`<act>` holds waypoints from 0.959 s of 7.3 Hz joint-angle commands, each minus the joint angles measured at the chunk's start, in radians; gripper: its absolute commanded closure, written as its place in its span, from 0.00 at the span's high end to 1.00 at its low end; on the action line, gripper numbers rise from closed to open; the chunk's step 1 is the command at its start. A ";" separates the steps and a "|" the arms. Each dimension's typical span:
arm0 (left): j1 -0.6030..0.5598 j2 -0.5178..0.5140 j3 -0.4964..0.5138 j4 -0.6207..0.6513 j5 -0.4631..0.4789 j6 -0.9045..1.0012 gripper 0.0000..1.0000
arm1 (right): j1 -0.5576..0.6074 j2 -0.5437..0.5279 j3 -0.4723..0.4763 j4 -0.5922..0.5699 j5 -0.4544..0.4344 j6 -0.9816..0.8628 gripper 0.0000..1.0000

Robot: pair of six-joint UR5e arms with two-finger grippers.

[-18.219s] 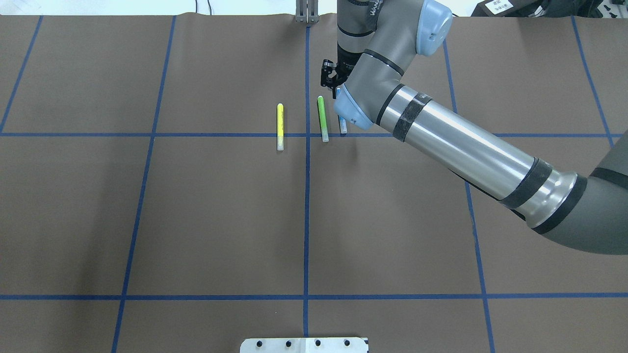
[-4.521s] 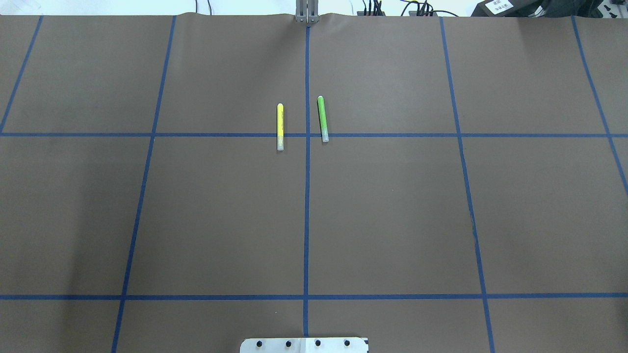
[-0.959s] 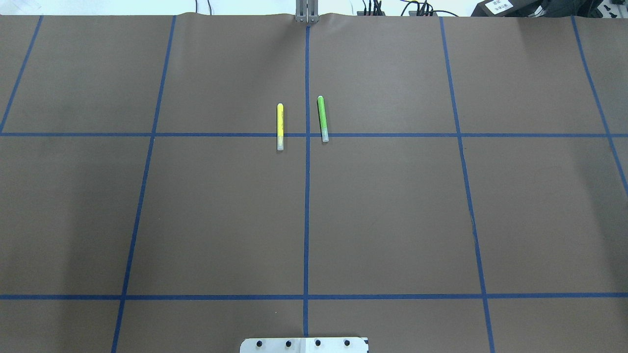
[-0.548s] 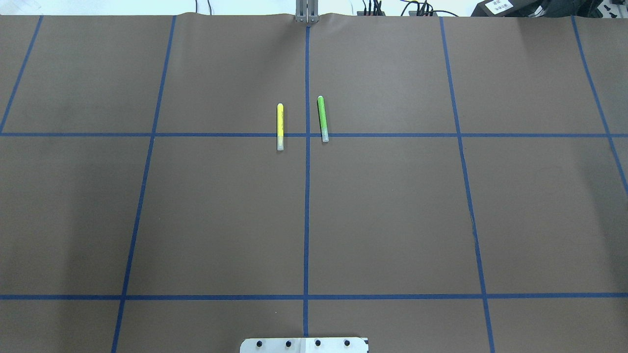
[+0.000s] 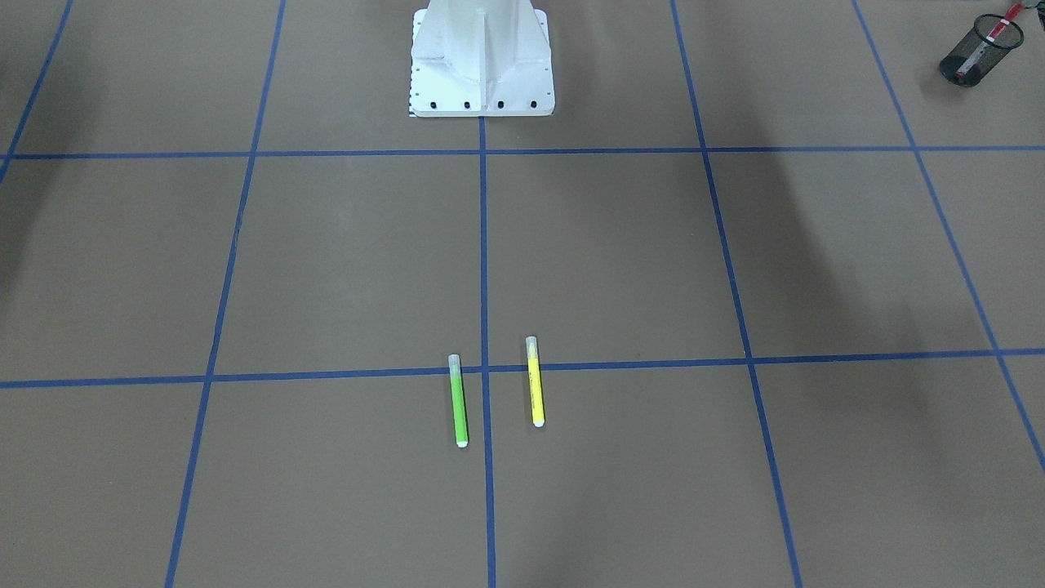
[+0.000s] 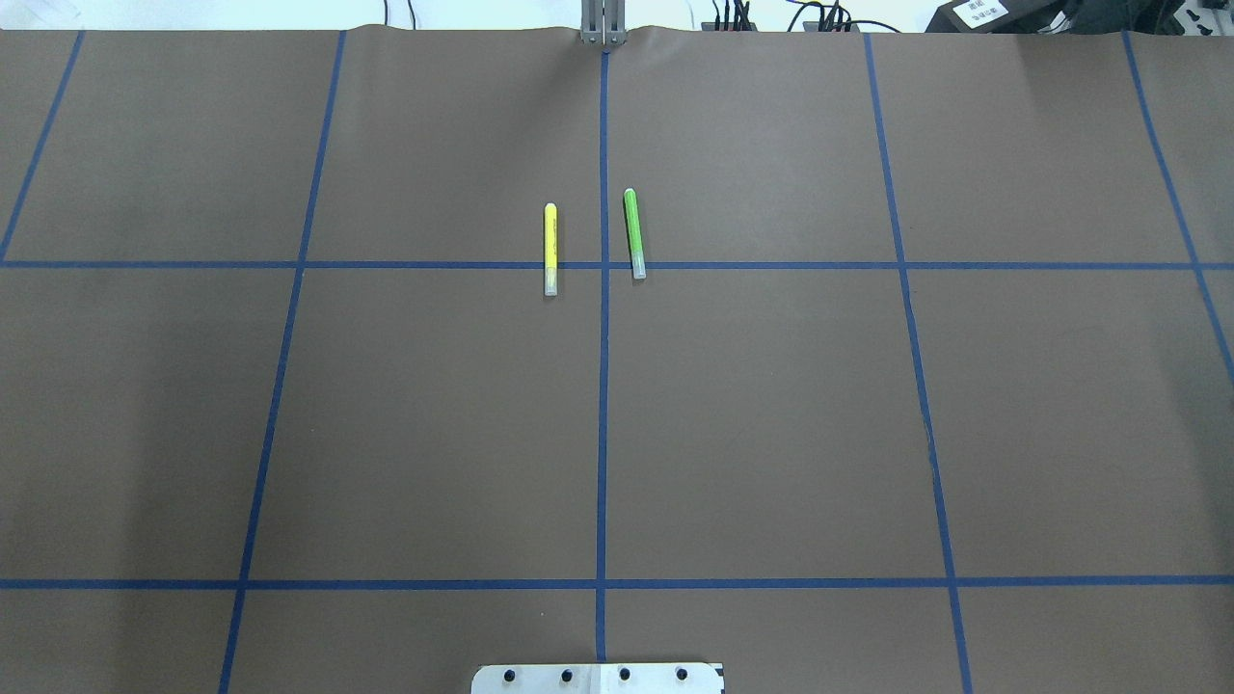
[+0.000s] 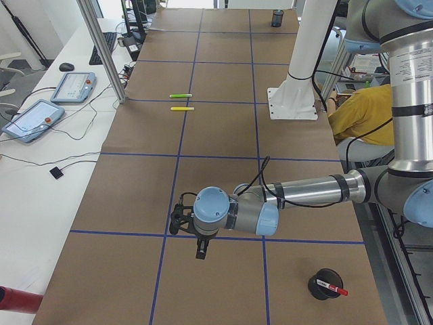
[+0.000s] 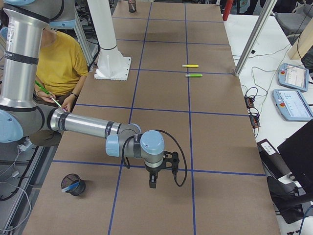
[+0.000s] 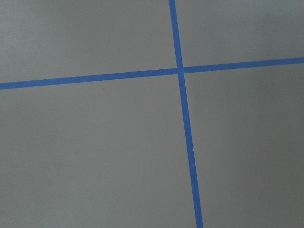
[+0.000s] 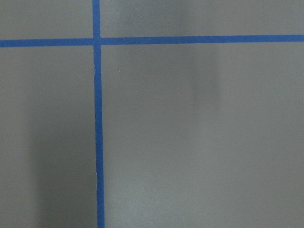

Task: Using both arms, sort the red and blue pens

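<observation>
The red pen stands in a black mesh cup at the table end on my left; the same red pen shows at the top right of the front-facing view. The blue pen lies inside a black mesh cup at the table end on my right. My left gripper hangs over bare table a little away from its cup. My right gripper hangs the same way on its side. Both show only in the side views, so I cannot tell whether they are open or shut.
A yellow marker and a lime-green marker lie side by side at the table's middle, across a blue tape line. The white pedestal stands at the robot's edge. A person in a yellow shirt sits behind it.
18.2 s ago my right arm reached over the blue pen beside the green marker. Arm and blue pen are gone from the overhead view. Nothing moved in the last second.
</observation>
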 commanded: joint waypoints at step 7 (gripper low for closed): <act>0.000 0.000 0.000 0.002 0.000 0.001 1.00 | 0.026 -0.021 0.066 -0.003 0.002 0.001 1.00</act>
